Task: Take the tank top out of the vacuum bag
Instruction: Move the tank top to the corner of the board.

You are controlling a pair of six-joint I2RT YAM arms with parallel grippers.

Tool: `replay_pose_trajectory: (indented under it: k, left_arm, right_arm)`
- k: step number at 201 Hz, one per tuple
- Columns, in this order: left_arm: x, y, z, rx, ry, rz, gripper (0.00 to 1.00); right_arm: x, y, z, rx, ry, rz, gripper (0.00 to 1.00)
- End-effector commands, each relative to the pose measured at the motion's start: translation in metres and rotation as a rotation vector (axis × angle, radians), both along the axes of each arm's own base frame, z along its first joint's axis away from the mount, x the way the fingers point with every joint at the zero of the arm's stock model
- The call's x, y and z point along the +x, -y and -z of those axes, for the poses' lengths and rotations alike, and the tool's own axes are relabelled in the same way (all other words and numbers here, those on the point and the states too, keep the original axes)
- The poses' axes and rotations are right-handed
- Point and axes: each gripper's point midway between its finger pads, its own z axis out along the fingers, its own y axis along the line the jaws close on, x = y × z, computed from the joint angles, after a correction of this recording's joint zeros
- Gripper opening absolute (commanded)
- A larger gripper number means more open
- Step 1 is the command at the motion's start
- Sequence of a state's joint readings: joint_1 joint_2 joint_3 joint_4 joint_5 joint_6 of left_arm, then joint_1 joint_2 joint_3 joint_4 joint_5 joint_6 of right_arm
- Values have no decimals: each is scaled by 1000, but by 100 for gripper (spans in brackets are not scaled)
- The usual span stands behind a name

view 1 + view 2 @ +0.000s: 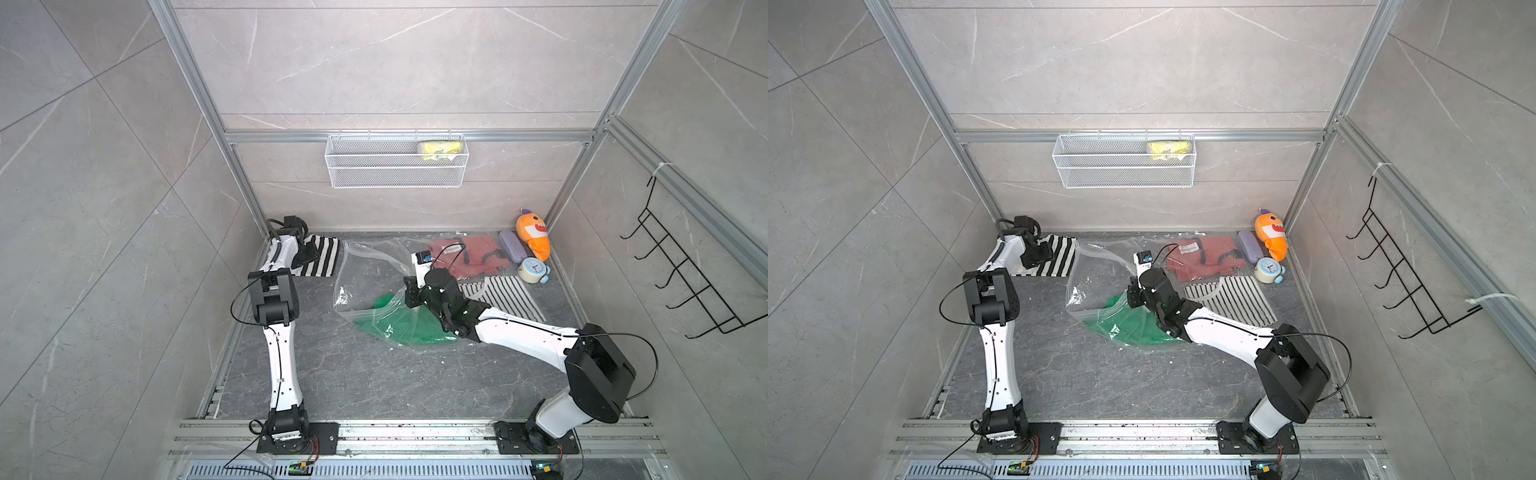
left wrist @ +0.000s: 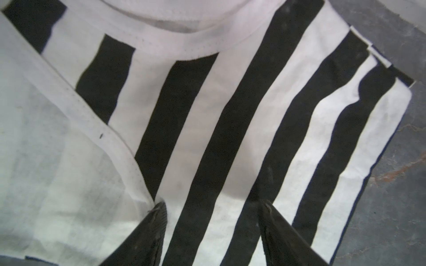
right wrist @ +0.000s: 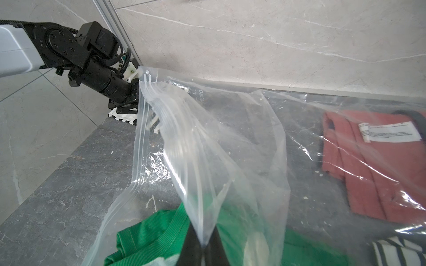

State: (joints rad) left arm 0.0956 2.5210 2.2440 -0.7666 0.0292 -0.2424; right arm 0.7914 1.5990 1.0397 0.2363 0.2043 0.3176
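The clear vacuum bag (image 1: 365,282) (image 1: 1096,278) lies crumpled on the dark floor, its zip mouth toward the left. My right gripper (image 1: 410,296) (image 3: 204,246) is shut on the bag's upper sheet (image 3: 207,138) and holds it lifted. Through the plastic I see a green garment (image 1: 399,328) (image 3: 147,230), a red one (image 1: 469,257) (image 3: 368,172) and a striped one (image 1: 503,299). A black-and-white striped tank top (image 1: 320,257) (image 2: 207,115) lies outside the bag at the back left. My left gripper (image 1: 307,249) (image 2: 213,205) stands open just over it, its fingertips (image 2: 161,207) at the cloth.
At the back right corner stand an orange plush toy (image 1: 534,235), a purple case (image 1: 512,245) and a small clock (image 1: 532,270). A white wire basket (image 1: 397,160) hangs on the back wall. A black hook rack (image 1: 685,270) hangs on the right wall.
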Motion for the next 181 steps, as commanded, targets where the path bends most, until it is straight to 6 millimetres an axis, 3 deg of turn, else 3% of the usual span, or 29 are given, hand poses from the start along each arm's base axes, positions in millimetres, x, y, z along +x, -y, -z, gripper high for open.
replay_pose_trajectory:
  k: [1,49,82,132,136,156,181]
  left_arm:
    - [-7,2,18,-29,-60,9,67]
    - [-2,0,18,-30,-45,4,67]
    - [1,1,0,-41,-15,-5,70]
    - [-1,-3,-93,-7,146,-25,78]
    - [-5,-4,-113,1,180,-28,78]
    - [-30,-1,-150,-14,234,-51,78]
    - [-81,19,-178,-120,310,-72,78]
  right_arm:
    - [1,-3,-3,19,13,-6,0]
    - [0,-6,-1,24,4,-16,0]
    - [-1,-7,-2,19,10,-19,0]
    - [-4,-14,-3,7,10,-46,0]
    - [-4,-16,-3,5,10,-52,0]
    - [-13,-33,-4,-10,7,-133,0]
    - [-35,-65,3,-42,-2,-290,0]
